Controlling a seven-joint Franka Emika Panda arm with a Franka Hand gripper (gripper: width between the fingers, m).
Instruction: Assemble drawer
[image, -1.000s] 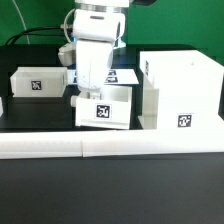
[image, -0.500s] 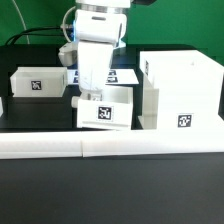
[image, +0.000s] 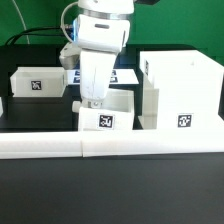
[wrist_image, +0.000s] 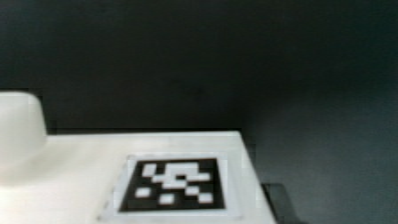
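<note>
A small white open tray (image: 110, 115) with a square tag (image: 105, 121) sits tilted just behind the front rail, next to the large white housing (image: 180, 85). My gripper (image: 91, 103) comes down on the tray's front wall, left of its middle, and looks shut on it. A second tray (image: 38, 82) lies at the exterior view's left. The wrist view shows the held tray's white face (wrist_image: 80, 165) and its tag (wrist_image: 175, 185) close up against the dark table. My fingertips do not show clearly there.
The long low white border rail (image: 110, 146) runs along the front. The marker board (image: 127, 75) lies flat behind the arm. The housing stands close to the held tray at the exterior view's right. Cables hang at the back left.
The tray has tilted and shifted toward the front rail with my gripper. The arm has leaned forward.
</note>
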